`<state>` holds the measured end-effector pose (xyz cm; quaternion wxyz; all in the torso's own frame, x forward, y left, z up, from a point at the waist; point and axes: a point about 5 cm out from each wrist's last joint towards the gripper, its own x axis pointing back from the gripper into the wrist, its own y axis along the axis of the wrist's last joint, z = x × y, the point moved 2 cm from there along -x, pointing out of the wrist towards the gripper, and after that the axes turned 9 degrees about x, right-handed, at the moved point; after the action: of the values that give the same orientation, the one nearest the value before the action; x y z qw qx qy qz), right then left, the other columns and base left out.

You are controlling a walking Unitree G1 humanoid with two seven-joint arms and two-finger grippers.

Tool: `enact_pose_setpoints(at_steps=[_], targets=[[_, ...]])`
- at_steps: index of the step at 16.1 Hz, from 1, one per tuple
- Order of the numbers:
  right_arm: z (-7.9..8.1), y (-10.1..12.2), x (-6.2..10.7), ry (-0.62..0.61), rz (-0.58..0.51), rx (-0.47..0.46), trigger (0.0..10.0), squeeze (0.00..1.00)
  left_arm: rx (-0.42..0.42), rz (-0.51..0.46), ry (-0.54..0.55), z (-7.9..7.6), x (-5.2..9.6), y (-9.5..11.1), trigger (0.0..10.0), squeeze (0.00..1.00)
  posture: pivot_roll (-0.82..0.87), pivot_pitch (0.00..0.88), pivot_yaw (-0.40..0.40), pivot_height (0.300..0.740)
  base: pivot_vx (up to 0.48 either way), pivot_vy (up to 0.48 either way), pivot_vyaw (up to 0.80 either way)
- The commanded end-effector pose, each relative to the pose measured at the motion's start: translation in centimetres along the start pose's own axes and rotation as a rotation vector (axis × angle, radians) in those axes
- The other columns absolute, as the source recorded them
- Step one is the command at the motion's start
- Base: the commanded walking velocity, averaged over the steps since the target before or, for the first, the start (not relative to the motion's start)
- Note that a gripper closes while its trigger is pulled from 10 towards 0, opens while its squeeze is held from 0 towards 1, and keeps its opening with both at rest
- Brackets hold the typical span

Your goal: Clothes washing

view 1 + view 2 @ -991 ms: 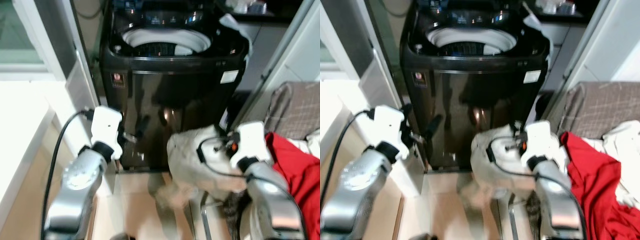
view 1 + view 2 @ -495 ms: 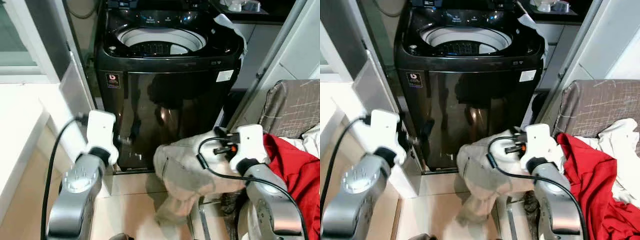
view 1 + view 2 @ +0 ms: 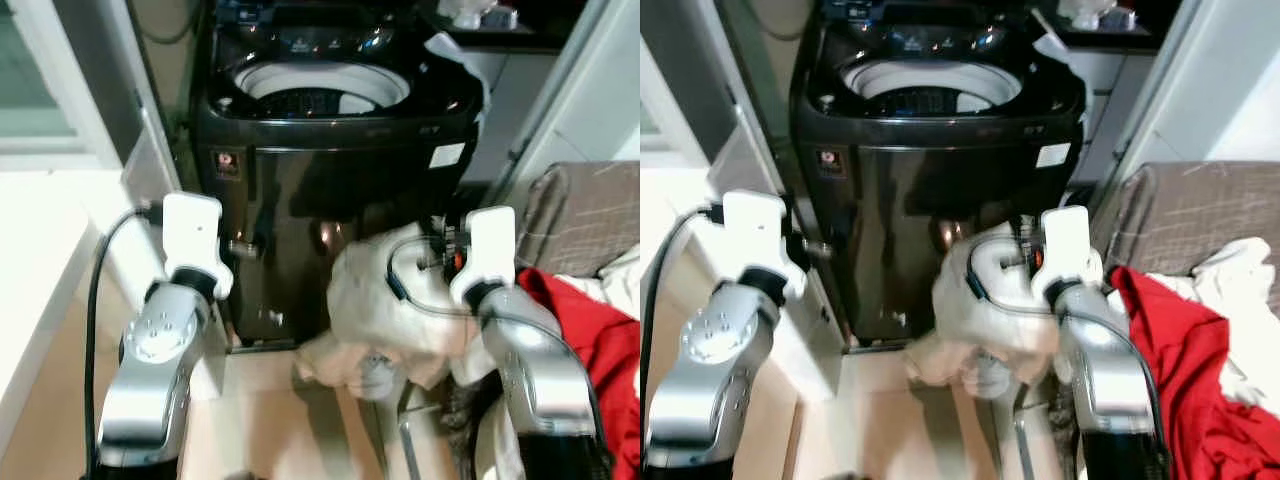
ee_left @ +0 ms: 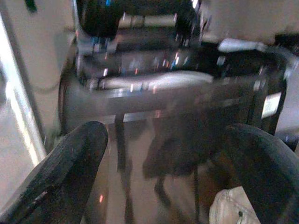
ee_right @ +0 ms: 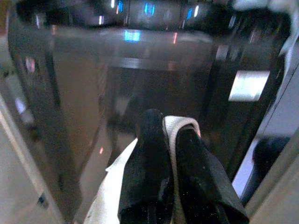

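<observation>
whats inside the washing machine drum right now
The lid of the washing machine is open, showing the white drum rim and dark perforated wall. No clothes visible in the part shown; the bottom is hidden by the front rim.

Dim indoor light, both wrist views smeared by motion blur, with glare reflecting off the glossy washing machine (image 3: 340,150).

Washing machine (image 3: 335,150) is standing straight ahead, lid open, drum facing up. Left gripper (image 4: 163,177) is hanging before its front panel, left side. Right gripper (image 5: 170,154) is sitting before the panel's right side, with a garment (image 3: 385,315) drooping below it toward the floor (image 3: 270,420). Clothes pile (image 3: 1200,370) is lying to the right.
</observation>
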<state>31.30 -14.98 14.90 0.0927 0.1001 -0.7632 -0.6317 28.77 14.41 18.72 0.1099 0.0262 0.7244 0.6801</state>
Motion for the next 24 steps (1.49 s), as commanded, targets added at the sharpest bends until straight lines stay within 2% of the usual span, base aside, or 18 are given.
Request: enact_pose_setpoints(at_steps=[1, 2, 3, 4, 6, 7, 10, 12, 16, 18, 19, 21, 22, 23, 24], targets=[[-1.1, 2.6, -0.3, -0.036, -0.113, 0.029, 10.0, 0.0, -0.03, -0.046, -0.023, -0.6, -0.4, 1.1, 10.0, 0.0, -0.03, 0.0, -0.029, 0.74, 0.48, 0.0, 0.0], [-1.6, 4.5, -1.0, -0.049, -0.178, 0.049, 10.0, 0.0, -0.037, -0.069, -0.039, -0.9, -0.8, 1.7, 10.0, 0.0, -0.03, 0.0, -0.025, 0.74, 0.48, 0.0, 0.0], [-2.8, 8.5, -2.4, -0.074, -0.299, 0.074, 10.0, 0.0, -0.041, -0.109, -0.043, -1.0, -1.3, 2.6, 10.0, 0.0, -0.04, 0.0, -0.014, 0.74, 0.48, 0.0, 0.0], [-3.0, 9.5, -2.7, -0.076, -0.326, 0.085, 10.0, 0.0, -0.041, -0.116, -0.047, -1.1, -1.4, 2.7, 10.0, 0.0, -0.04, 0.0, -0.014, 0.74, 0.48, 0.0, 0.0], [-4.4, 15.5, -4.5, -0.075, -0.489, 0.137, 10.0, 0.0, -0.07, -0.173, -0.058, -1.8, -1.6, 3.7, 10.0, 0.0, -0.04, 0.0, -0.012, 0.74, 0.474, 0.0, 0.0], [-4.8, 17.7, -5.3, -0.069, -0.542, 0.156, 10.0, 0.0, -0.077, -0.194, -0.06, -2.0, -1.7, 4.1, 10.0, 0.0, -0.03, 0.0, -0.015, 0.74, 0.465, 0.0, 0.0], [-4.6, 21.7, -6.9, -0.027, -0.622, 0.203, 10.0, 0.0, -0.087, -0.239, -0.051, -2.2, -1.8, 4.9, 10.0, 0.0, -0.01, 0.0, -0.031, 0.74, 0.463, 0.0, 0.0], [-4.4, 23.3, -8.0, -0.01, -0.642, 0.234, 10.0, 0.0, -0.104, -0.271, -0.044, -2.3, -1.6, 5.4, 10.0, 0.0, 0.02, 0.0, -0.045, 0.74, 0.461, 0.0, 0.0], [-4.3, 25.8, -9.7, -0.017, -0.641, 0.253, 10.0, 0.0, -0.157, -0.352, -0.018, -2.3, -1.2, 7.1, 10.0, 0.0, 0.06, 0.0, -0.066, 0.74, 0.445, 0.0, 0.0], [-4.3, 26.4, -10.5, -0.038, -0.609, 0.288, 10.0, 0.0, -0.184, -0.334, -0.012, -2.3, -1.4, 7.0, 10.0, 0.0, 0.07, 0.0, -0.07, 0.74, 0.216, 0.0, 0.0], [-4.7, 25.3, -11.4, -0.091, -0.525, 0.307, 10.0, 0.0, -0.194, -0.362, 0.008, -2.1, -1.5, 7.9, 10.0, 0.0, 0.08, 0.0, -0.072, 0.74, 0.0, 0.0, 0.0], [-4.3, 23.5, -12.3, -0.129, -0.427, 0.388, 10.0, 0.0, -0.2, -0.388, 0.002, -2.2, -1.3, 8.8, 10.0, 0.0, 0.11, 0.0, -0.068, 0.74, 0.0, 0.0, 0.0], [-3.5, 22.1, -12.8, -0.131, -0.384, 0.424, 10.0, 0.0, -0.222, -0.399, 0.0, -2.1, -1.1, 9.2, 10.0, 0.0, 0.12, 0.0, -0.067, 0.74, 0.0, 0.0, 0.0], [-3.3, 21.7, -13.0, -0.129, -0.375, 0.431, 10.0, 0.0, -0.233, -0.402, -0.002, -2.2, -1.1, 9.3, 10.0, 0.0, 0.12, 0.0, -0.067, 0.74, 0.0, 0.0, 0.0], [-1.6, 20.4, -13.5, -0.097, -0.342, 0.455, 10.0, 0.0, -0.219, -0.396, 0.012, -1.9, -0.9, 9.4, 10.0, 0.0, 0.14, 0.0, -0.068, 0.74, 0.0, 0.0, 0.0]])
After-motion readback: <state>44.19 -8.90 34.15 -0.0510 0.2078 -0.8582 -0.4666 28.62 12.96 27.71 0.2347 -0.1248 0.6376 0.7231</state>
